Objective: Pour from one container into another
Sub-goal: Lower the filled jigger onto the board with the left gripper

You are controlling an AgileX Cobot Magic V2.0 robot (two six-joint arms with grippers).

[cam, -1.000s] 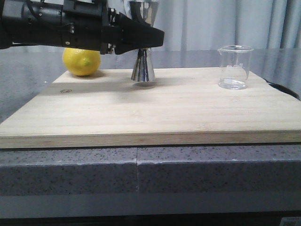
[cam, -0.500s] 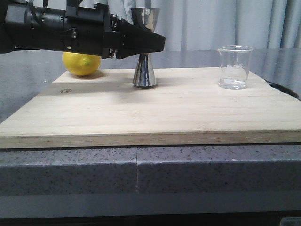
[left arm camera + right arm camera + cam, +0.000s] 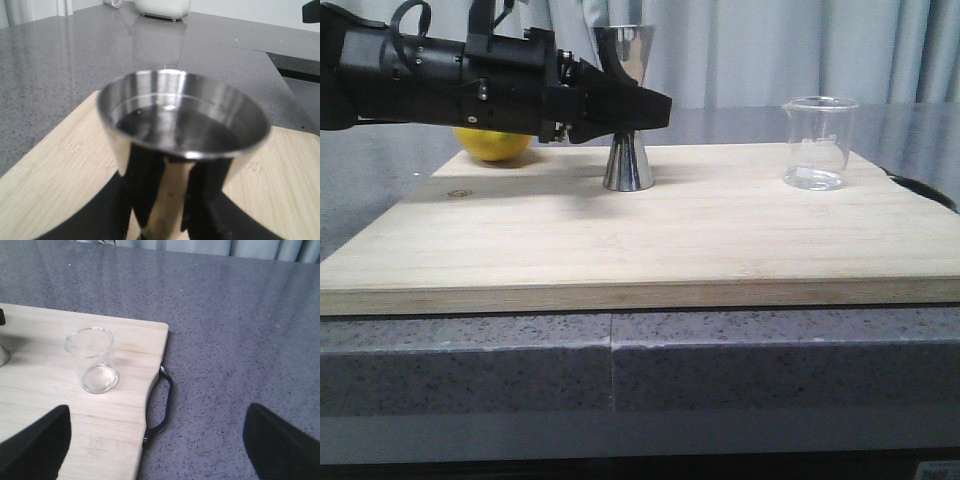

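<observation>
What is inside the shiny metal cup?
The jigger holds what looks like dark liquid partway up its top cup. The left gripper's fingers cover its lower part, so the bottom cone is hidden from that camera.

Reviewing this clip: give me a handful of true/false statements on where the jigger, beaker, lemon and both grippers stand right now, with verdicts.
1. The steel jigger stands upright on the wooden board. True.
2. The left gripper is closed around the glass beaker. False: it is at the jigger's waist; the beaker stands alone at the board's right.
3. The beaker lies on its side. False: it stands upright.
4. The right gripper is open, holding nothing. True.
5. The lemon sits behind the left arm. True.
6. The jigger's upper cup is dry. False: the left wrist view shows liquid in it.
</observation>
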